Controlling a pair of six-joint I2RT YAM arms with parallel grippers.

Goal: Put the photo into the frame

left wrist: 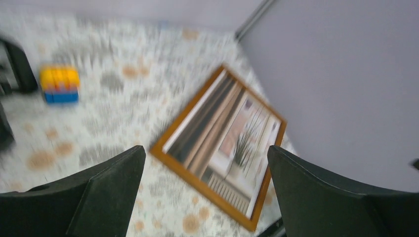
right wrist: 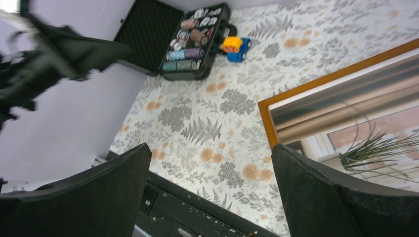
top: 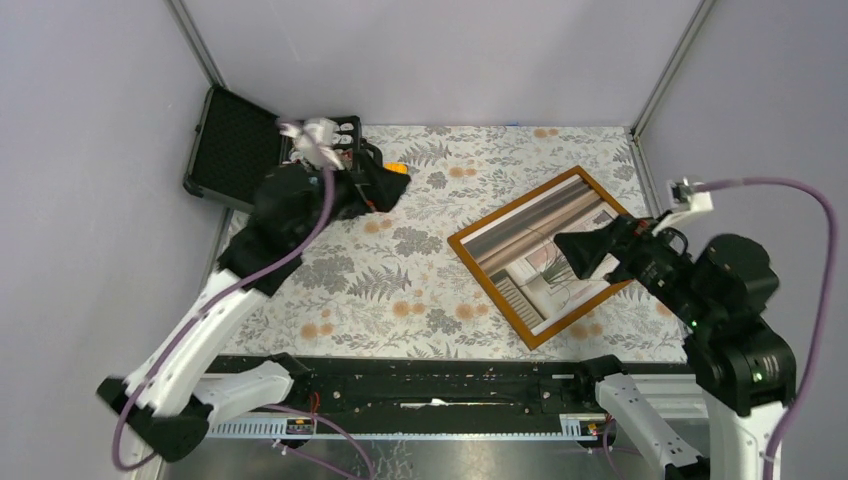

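light-brown wood: frame [top: 513, 205] flat on the flowered tablecloth [top: 400, 270], right of centre in the overhead view, turned cornerwise. photo [top: 530, 250] face up inside the moulding, stripes towards the upper left, potted plant towards the lower right. same pairing in the left wrist view, frame [left wrist: 185, 123] around photo [left wrist: 227, 143], blurred. upper left corner of frame [right wrist: 269, 126] and part of photo [right wrist: 346, 118] at right edge of right wrist view.

left gripper [top: 385, 185] in air at upper left of the overhead view, near the black case [top: 235, 150]. fingers spread wide in its own view [left wrist: 205, 150], nothing between them.

right gripper [top: 580, 250] above the photo's right half in the overhead view; not touching the print. fingers wide apart in its own view [right wrist: 211, 147], nothing held.

case open, lid up, spools in the tray [right wrist: 195, 39]. yellow and blue toy block [right wrist: 234, 47] just beside the case on the cloth.
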